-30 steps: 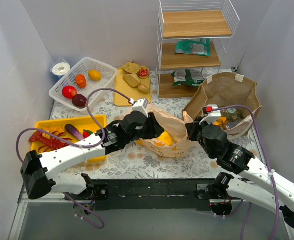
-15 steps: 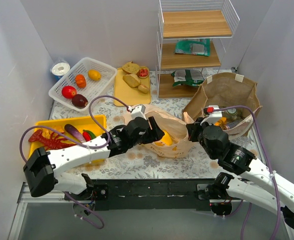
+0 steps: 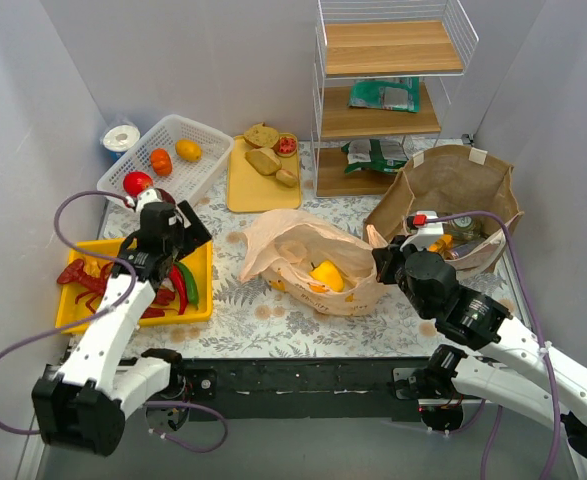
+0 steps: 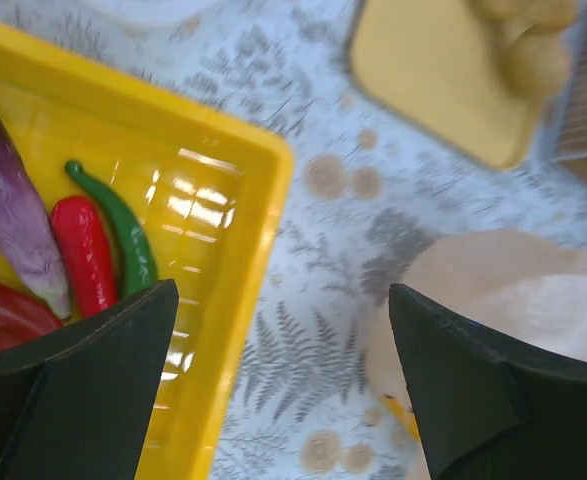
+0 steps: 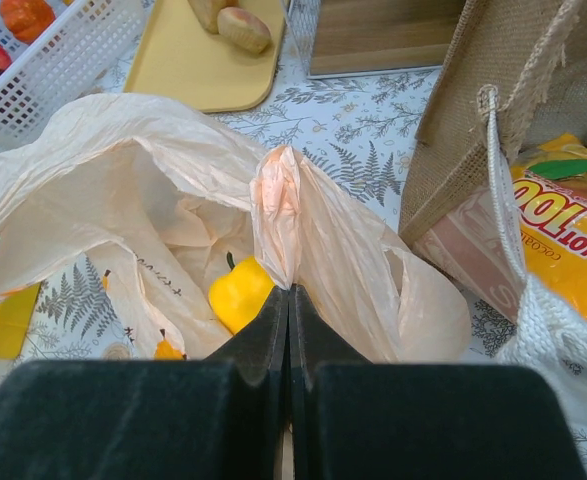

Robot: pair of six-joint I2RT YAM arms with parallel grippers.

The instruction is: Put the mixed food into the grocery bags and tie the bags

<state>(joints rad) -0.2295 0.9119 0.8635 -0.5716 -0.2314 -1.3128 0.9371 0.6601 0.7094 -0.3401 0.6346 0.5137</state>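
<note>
The peach plastic bag (image 3: 308, 260) lies open in the middle of the table with a yellow pepper (image 3: 326, 275) inside. My right gripper (image 3: 378, 262) is shut on a bunched fold of the bag's right rim (image 5: 278, 200), and the pepper (image 5: 241, 290) sits just left of its closed fingers. The brown bag (image 3: 453, 190) stands to the right and holds an orange snack packet (image 5: 563, 230). My left gripper (image 3: 168, 235) is open and empty over the right edge of the yellow tray (image 4: 263, 200). A green chili (image 4: 123, 235) and a red chili (image 4: 85, 255) lie in the tray.
A purple eggplant (image 4: 13, 230) also lies in the tray. A white basket (image 3: 208, 165) with round fruit stands at the back left. A yellow board (image 3: 243, 190) holds bread pieces (image 3: 263, 160). A wire shelf (image 3: 378, 120) holds green foil packets (image 3: 385, 95).
My left arm has swung left, away from the peach bag's mouth, to the yellow tray. My right gripper has stayed shut on the bag's rim.
</note>
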